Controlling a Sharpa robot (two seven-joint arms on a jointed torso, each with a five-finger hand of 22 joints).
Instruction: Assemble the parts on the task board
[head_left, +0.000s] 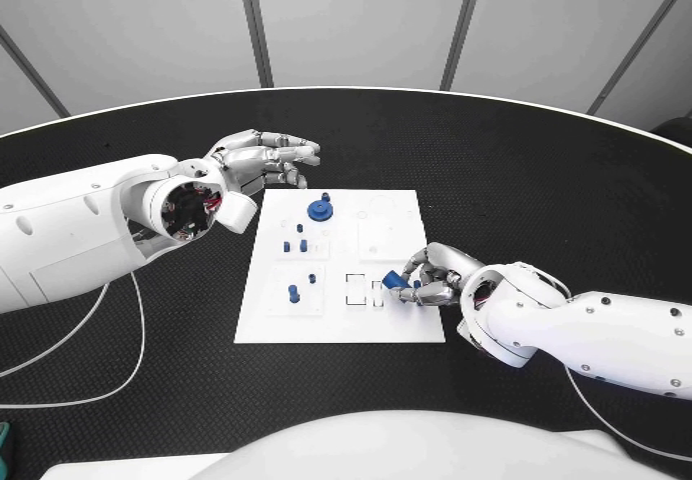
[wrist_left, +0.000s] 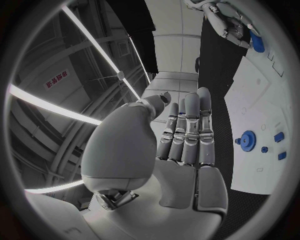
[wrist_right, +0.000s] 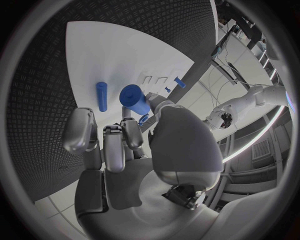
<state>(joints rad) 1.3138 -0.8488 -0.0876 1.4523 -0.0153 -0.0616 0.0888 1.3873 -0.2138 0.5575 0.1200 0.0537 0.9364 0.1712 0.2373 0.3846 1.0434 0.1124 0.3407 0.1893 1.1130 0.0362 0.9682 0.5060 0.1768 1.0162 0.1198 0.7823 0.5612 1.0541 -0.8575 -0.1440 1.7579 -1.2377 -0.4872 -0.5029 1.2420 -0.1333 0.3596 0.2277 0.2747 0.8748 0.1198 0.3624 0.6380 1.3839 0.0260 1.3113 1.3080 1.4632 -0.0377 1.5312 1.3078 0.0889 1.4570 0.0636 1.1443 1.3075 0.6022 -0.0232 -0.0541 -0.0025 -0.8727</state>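
Right hand (head_left: 433, 275) at the near right part of the task board (head_left: 397, 330), pinching a blue part (head_left: 394, 280) in its fingertips well above the board surface. Farther in, small blue pegs (head_left: 294, 293) stand on the board's left half, then a blue gear-like part (head_left: 320, 209) near its far edge. Left hand (head_left: 267, 160) beyond the far left corner, off the board, fingers loosely curled and holding nothing.
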